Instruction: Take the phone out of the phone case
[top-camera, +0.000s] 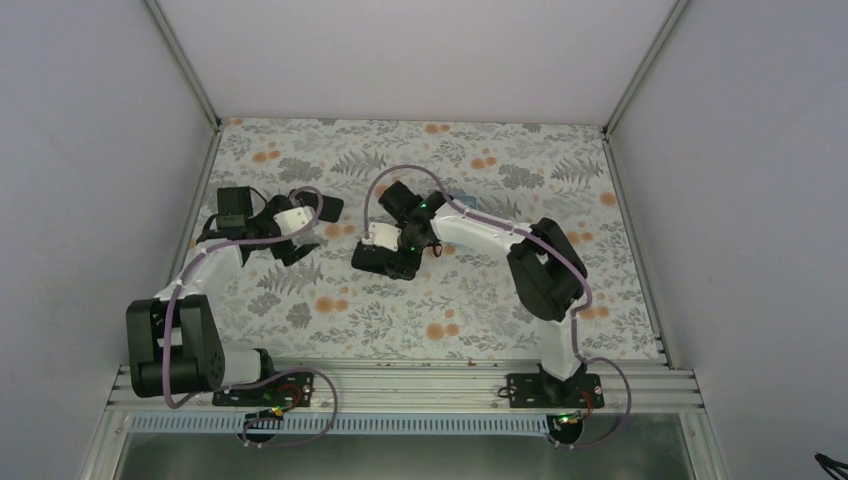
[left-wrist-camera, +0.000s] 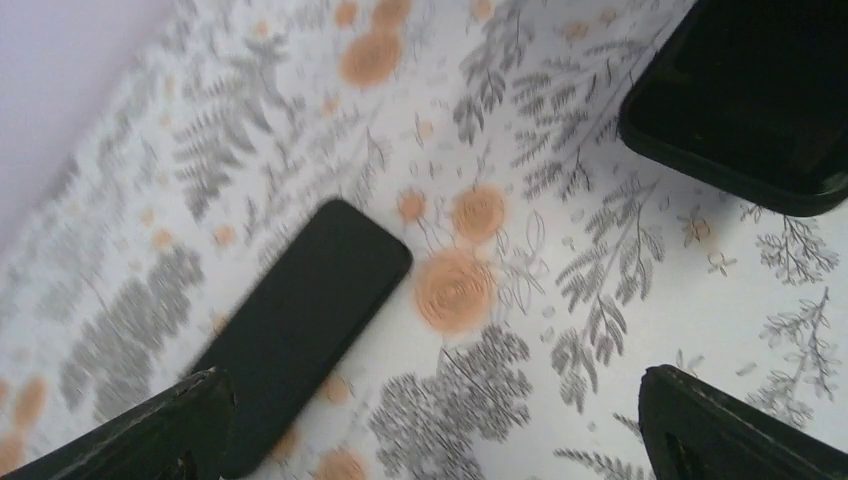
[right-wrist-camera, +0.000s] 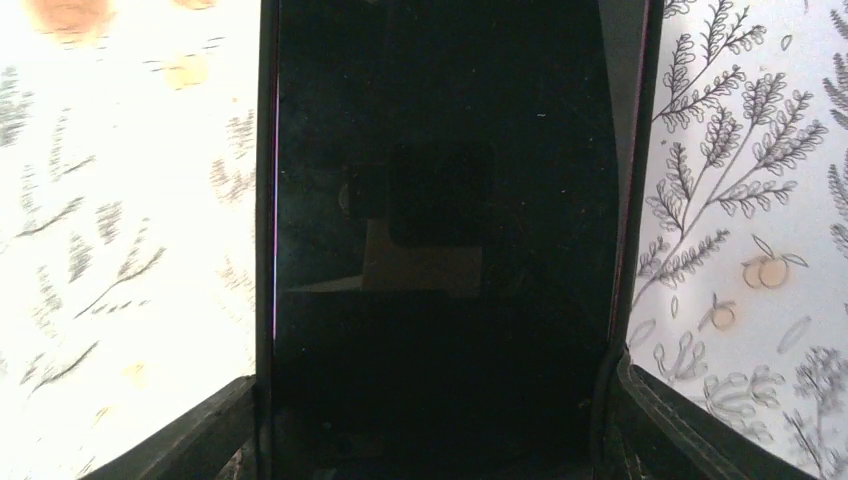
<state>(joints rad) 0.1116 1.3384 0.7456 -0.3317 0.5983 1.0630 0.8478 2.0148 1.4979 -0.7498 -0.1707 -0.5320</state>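
Item 1. The phone (right-wrist-camera: 430, 200): a slim black handset with a dark glass screen. We recorded it lengthwise between the fingers of the right gripper (right-wrist-camera: 425, 425). It filled the middle of the right wrist view, and its long edges, black where they showed, met the finger pads (right-wrist-camera: 200, 430) on both sides. It was held above the floral tabletop (top-camera: 400, 310), near the centre in the overhead view.

Item 2. Right gripper: clamped on the phone, jaws pressed to its two sides. The arm reached in from the right and folded back toward the middle of the table.

Item 3. The phone case (top-camera: 461, 200): we noted only a small light blue patch on the table, just behind the right arm's forearm and mostly hidden by it. It lay apart from the phone.

Item 4. Left gripper (left-wrist-camera: 440, 435): spread wide and holding nothing, with bare tabletop between its fingers (left-wrist-camera: 150, 430). It hung over the left part of the table.

Item 5. Second black phone (left-wrist-camera: 300, 330): flat on the tabletop, set diagonally, one end just beside the left-hand finger in the left wrist view. We could not tell whether they touched.

Item 6. Dark rounded-corner object (left-wrist-camera: 750, 90): at the upper right of the left wrist view and cut off by the frame. We could not identify it.
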